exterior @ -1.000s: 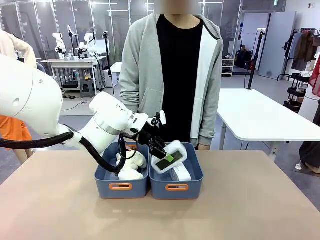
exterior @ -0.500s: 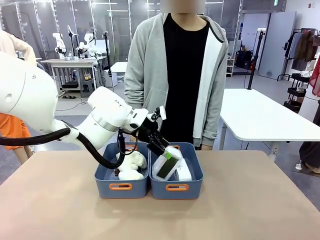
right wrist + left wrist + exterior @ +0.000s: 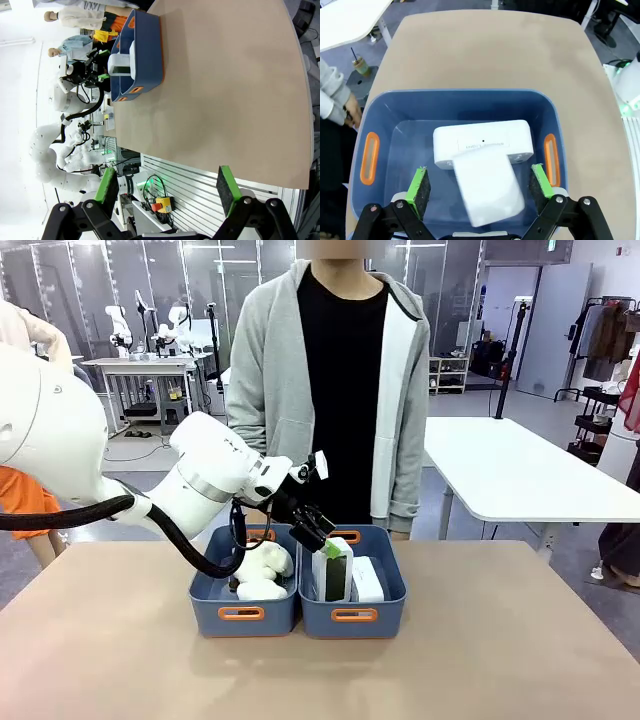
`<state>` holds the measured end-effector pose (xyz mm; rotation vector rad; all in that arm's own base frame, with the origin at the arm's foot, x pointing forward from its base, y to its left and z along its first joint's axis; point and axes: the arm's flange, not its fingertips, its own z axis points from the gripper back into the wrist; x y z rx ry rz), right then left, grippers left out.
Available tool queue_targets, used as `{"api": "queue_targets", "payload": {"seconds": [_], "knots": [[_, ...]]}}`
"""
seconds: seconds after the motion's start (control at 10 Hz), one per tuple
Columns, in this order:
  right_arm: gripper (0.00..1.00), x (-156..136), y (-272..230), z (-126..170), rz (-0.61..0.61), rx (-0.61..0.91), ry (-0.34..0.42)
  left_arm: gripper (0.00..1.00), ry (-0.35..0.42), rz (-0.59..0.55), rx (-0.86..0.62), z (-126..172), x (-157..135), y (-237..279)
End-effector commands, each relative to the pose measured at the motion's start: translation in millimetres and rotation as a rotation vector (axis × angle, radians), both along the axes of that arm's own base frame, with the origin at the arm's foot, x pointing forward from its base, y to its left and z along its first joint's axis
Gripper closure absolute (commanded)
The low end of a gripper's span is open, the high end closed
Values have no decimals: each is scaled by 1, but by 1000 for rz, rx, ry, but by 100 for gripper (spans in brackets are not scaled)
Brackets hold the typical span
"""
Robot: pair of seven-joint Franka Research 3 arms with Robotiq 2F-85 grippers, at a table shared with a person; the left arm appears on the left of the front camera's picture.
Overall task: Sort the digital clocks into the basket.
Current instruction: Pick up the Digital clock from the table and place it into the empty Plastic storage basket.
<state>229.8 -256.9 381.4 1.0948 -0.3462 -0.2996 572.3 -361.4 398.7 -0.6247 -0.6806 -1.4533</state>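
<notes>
Clocks are both sitting inside the right-hand basket (image 3: 353,615) of the two blue bins. One digital clock (image 3: 483,143) is lying flat on the basket floor. The second clock (image 3: 333,569) is standing on edge just beside it, dark face toward you, apparently leaning against the first. In the left wrist view that second clock (image 3: 487,187) is lying between your pads but touching neither: the left gripper (image 3: 322,539) is holding its fingers spread, green pads (image 3: 418,187) well clear on both sides, so the release looks done.

You are now dealing with the withdrawal, and doing that well means leaving the propped clock undisturbed. It looks precariously balanced, so you are wanting to lift straight up along the finger axis rather than swinging sideways, since a pad brushing the clock could tip it over. Keep the fingers wide until they are clearing the basket rim (image 3: 455,93). Watch the orange handle slot (image 3: 550,155) near your finger too; it is sitting close to the pad on that side.

The neighbouring bin (image 3: 243,615), holding cream plush toys (image 3: 262,575), is sitting touching the basket on the arm's side, so you are best retreating upward before drawing back over it.

Your right gripper (image 3: 165,194) is waiting off the table edge with its fingers spread and nothing between them. The person (image 3: 330,390) is standing just behind the bins, so keep the retreat low-speed and on your own side.
</notes>
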Motion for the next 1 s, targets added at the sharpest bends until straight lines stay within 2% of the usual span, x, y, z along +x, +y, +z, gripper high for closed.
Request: {"api": "queue_targets", "payload": {"seconds": [0.0, 0.6, 0.7, 0.9], "knots": [[0, -2, 0, 1, 0, 10, -7, 1, -4, 6, 0, 1, 4, -2], [0, -2, 0, 1, 0, 10, -7, 0, -1, 0, -3, 1, 1, -1], [0, -2, 0, 1, 0, 10, -7, 0, 112, -53, 49, 23, 5, 8], [0, -2, 0, 1, 0, 10, -7, 0, 255, -53, 95, 81, 0, 32]]}}
